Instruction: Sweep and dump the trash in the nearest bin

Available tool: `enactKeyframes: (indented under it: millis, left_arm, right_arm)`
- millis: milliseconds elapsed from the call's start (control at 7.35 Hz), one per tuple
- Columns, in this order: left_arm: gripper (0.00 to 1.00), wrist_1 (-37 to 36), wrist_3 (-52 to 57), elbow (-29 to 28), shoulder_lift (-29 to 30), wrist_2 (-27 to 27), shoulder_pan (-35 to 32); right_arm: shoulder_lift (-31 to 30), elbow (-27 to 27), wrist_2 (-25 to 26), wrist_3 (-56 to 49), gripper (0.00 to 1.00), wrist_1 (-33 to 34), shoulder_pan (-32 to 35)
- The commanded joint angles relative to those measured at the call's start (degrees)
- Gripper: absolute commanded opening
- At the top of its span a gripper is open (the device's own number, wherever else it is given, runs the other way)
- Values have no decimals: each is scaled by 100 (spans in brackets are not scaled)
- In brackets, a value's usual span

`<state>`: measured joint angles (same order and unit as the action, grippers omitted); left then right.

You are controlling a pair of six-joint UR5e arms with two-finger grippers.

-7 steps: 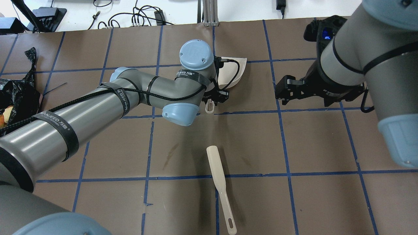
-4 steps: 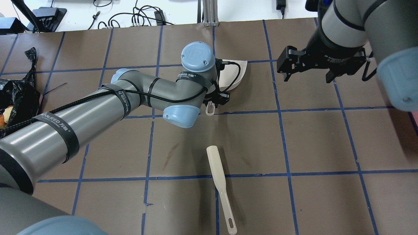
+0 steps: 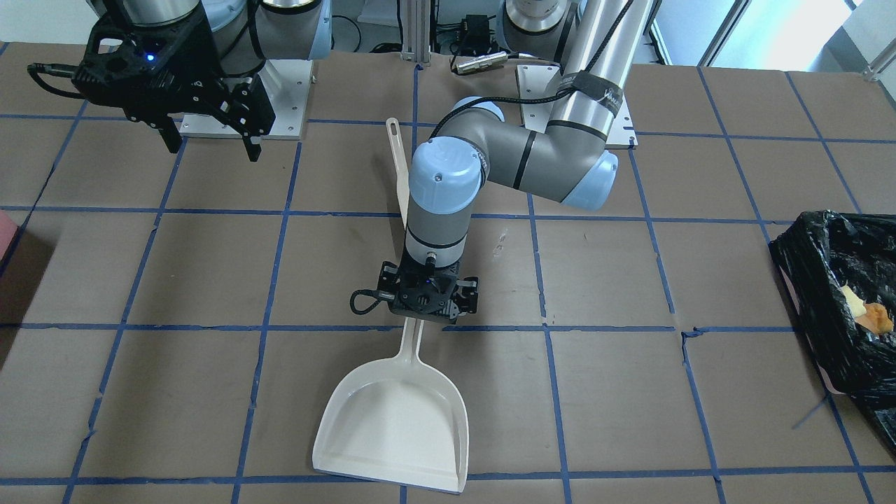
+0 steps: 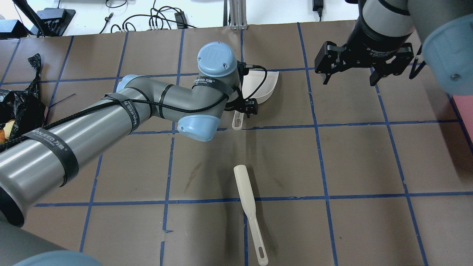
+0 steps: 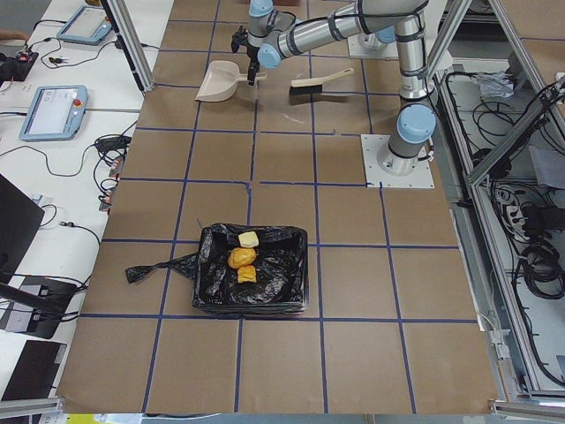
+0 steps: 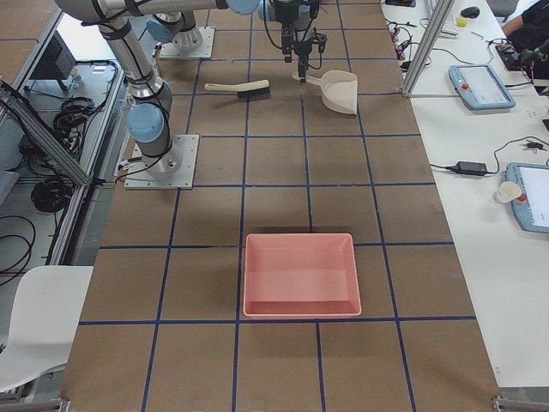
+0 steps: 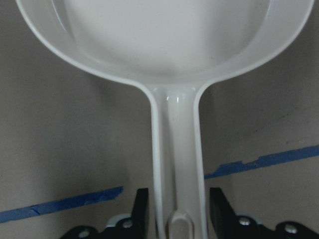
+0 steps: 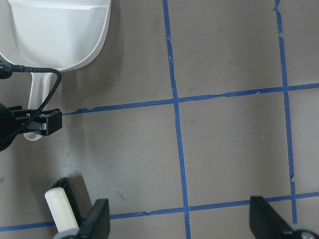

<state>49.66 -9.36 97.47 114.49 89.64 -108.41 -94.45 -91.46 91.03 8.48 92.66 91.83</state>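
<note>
Table (image 3: 616, 406): brown paper, blue tape grid.
Change: right gripper (image 4: 349, 78) has risen toward upper right, wide and empty; you can likely treat sweeping as done.
Left gripper (image 7: 178, 201): fingers flank dustpan (image 3: 395, 420) handle, slim gaps showing.
Dustpan axis: front view, handle up-frame, mouth down-frame.
Trash (image 5: 242, 258): inside bin (image 5: 296, 265), mid-frame.

Overhead: dustpan (image 4: 271, 84) mostly behind the left arm's wrist, only its 3 o'clock side showing; bin (image 4: 22, 103) cut off at 9 o'clock. Front view: brush (image 3: 400, 168) half hidden behind that wrist. Left wrist camera — left gripper (image 7: 178, 199) fingers cropped at 6 o'clock; contact with the handle unclear.
</note>
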Motion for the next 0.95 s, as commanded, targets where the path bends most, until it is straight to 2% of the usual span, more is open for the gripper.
enactKeyframes:
  millis: [0,272,408,680,816]
  left_arm:
    - [100,1118,869,-53,-818,-8,852]
    - [100,2751,1487,-97,-1977,53,1522]
    - [100,3351,1655,-262,-2331,158,1751]
    - [100,4300,1657,-1138,-2317,194,1885]
    - [100,4550,1648,-1213,-2447,211,1876]
  right_arm:
    - [-3,-47,-59,-75,100,-107,-375]
    - [-21,-232,-138,-93,100,6,-324]
    - [49,-311,-347,-101,100,33,-315]
    - [331,-338,-411,-93,100,428,-158]
    - [305,-329,-402,-93,100,429,-122]
